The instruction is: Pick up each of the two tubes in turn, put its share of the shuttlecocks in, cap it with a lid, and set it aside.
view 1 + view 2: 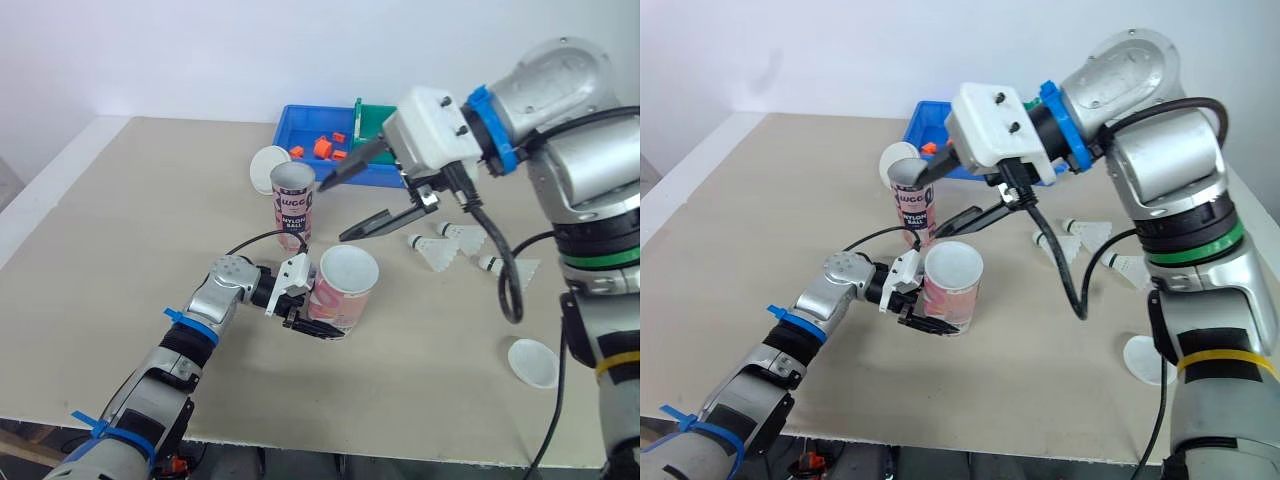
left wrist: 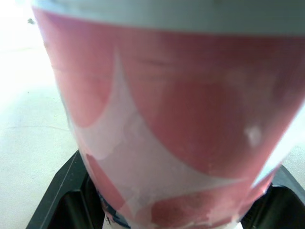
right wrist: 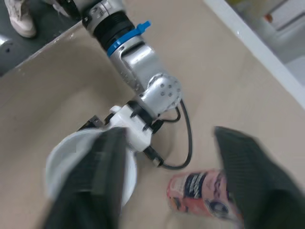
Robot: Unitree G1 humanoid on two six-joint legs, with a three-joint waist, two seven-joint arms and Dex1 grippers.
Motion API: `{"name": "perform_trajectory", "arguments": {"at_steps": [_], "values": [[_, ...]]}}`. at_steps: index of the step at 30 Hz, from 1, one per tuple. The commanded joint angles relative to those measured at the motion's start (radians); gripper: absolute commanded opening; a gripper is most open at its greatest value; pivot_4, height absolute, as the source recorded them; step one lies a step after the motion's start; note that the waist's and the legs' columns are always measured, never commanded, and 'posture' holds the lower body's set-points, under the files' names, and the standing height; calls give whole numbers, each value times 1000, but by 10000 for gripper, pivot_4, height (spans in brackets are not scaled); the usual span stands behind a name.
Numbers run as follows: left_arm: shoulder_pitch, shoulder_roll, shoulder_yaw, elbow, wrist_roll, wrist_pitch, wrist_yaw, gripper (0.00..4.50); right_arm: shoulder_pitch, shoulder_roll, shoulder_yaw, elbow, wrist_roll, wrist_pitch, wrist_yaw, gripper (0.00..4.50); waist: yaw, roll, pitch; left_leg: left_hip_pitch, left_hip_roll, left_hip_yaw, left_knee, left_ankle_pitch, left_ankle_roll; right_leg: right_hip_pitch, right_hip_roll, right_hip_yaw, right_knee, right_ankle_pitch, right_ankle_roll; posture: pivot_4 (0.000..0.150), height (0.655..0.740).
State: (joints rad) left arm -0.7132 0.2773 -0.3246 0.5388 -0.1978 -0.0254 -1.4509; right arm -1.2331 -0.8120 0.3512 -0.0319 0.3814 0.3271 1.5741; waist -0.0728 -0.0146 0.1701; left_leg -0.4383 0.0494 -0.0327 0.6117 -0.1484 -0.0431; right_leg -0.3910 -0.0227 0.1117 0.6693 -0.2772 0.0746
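Note:
A pink and white tube (image 1: 340, 298) with an open top (image 1: 348, 267) stands at the table's front middle. My left gripper (image 1: 312, 326) is shut on its lower part, and its black fingers (image 2: 62, 202) flank the tube in the left wrist view. A second tube (image 1: 292, 208) marked NYLON BALL stands upright behind it, its top uncovered. My right gripper (image 1: 332, 211) hangs open above and between the two tubes, holding nothing. Three shuttlecocks (image 1: 436, 252) lie to the right.
One white lid (image 1: 268, 163) leans by the far tube, and another lid (image 1: 532, 362) lies at the front right. At the back stand a blue bin (image 1: 300, 125) holding orange pieces and a green bin (image 1: 376, 118).

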Motion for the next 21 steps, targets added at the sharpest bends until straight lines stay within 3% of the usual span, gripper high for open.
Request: {"name": "perform_trajectory", "arguments": {"at_steps": [1,3,4,21], "values": [[25,19,-24,59,51,16,4,30886,32,-72,16,-87,87,12,40,10676,-1,1,1,0,0,0,0,0,0,0,0,0,0,0,0,1500,7275],[23,19,-24,62,52,14,2,30886,45,-93,34,-99,94,-1,40,2354,-2,2,1,0,0,0,0,0,0,-1,0,0,0,0,-1,1500,7275],[23,18,-24,64,52,13,1,30886,48,-90,39,-97,82,-1,40,372,-2,2,1,0,0,0,0,0,0,-1,0,0,0,0,-1,1500,7275],[20,14,-19,60,49,8,-4,30886,93,1,296,-67,-261,-222,40,372,-3,1,-1,2,0,1,0,0,0,0,1,0,0,1,-1,1500,7275]]}}
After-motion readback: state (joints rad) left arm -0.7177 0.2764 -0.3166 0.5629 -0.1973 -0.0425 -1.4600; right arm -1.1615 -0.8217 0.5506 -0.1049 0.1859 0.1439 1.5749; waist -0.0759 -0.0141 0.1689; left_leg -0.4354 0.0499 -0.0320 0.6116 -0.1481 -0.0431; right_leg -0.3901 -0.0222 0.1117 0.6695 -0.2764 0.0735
